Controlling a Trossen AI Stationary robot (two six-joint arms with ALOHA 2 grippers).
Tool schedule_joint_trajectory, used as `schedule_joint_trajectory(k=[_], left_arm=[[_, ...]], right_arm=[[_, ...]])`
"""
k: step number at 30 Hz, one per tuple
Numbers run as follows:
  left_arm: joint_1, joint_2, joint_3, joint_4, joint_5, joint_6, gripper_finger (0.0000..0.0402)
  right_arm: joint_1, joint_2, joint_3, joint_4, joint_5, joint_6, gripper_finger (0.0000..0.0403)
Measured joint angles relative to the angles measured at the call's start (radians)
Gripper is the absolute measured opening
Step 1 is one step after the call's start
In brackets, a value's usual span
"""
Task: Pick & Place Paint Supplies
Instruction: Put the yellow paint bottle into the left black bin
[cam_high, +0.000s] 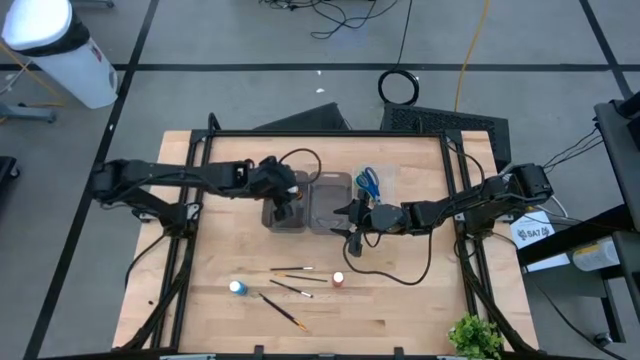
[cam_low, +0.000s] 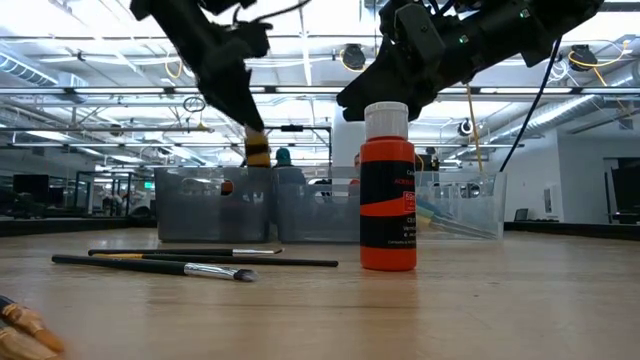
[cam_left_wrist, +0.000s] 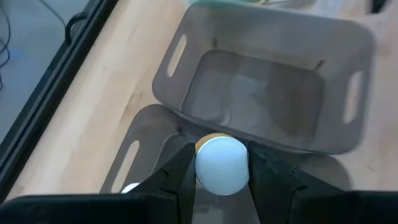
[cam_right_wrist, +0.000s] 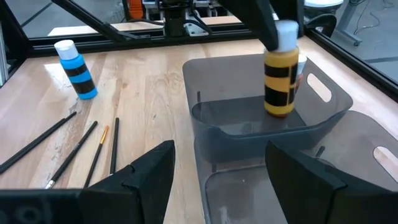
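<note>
A yellow paint bottle (cam_right_wrist: 279, 76) with black bands and a white cap hangs upright over the left grey tray (cam_high: 283, 214), with my left gripper (cam_high: 287, 199) shut on it. My right gripper (cam_right_wrist: 224, 186) stands open at the near side of the middle grey tray (cam_high: 330, 203), with nothing between its fingers. An orange bottle (cam_high: 339, 280) and a blue bottle (cam_high: 237, 288) stand upright on the table. Four thin brushes (cam_high: 291, 270) lie flat between and near them. Blue-handled scissors (cam_high: 369, 182) lie in the clear tray. My left gripper pinches the yellow bottle's white cap (cam_left_wrist: 221, 165) between its two fingers, one on either side. The fingers slant down from the table's left. The bottle hangs upright below them, its base (cam_right_wrist: 279, 111) about level with the tray's rim and clear of the table.
The three trays stand side by side at the table's middle, the clear tray (cam_high: 378, 186) rightmost. A small white thing (cam_left_wrist: 129, 187) shows inside the left tray. A black frame runs along the table's edges. A green plant (cam_high: 476, 336) stands at the near right corner.
</note>
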Motion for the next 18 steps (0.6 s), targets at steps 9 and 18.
schedule_joint_trajectory(k=[9, 18], left_arm=[[0.073, 0.069, 0.0, 0.042, -0.001, -0.009, 0.0126], [0.118, 0.14, 0.0, 0.064, 0.061, -0.011, 0.0126]], right_arm=[[0.0, 0.0, 0.0, -0.005, 0.0, 0.0, 0.0238], [0.0, 0.0, 0.0, -0.006, 0.0, 0.0, 0.0238]])
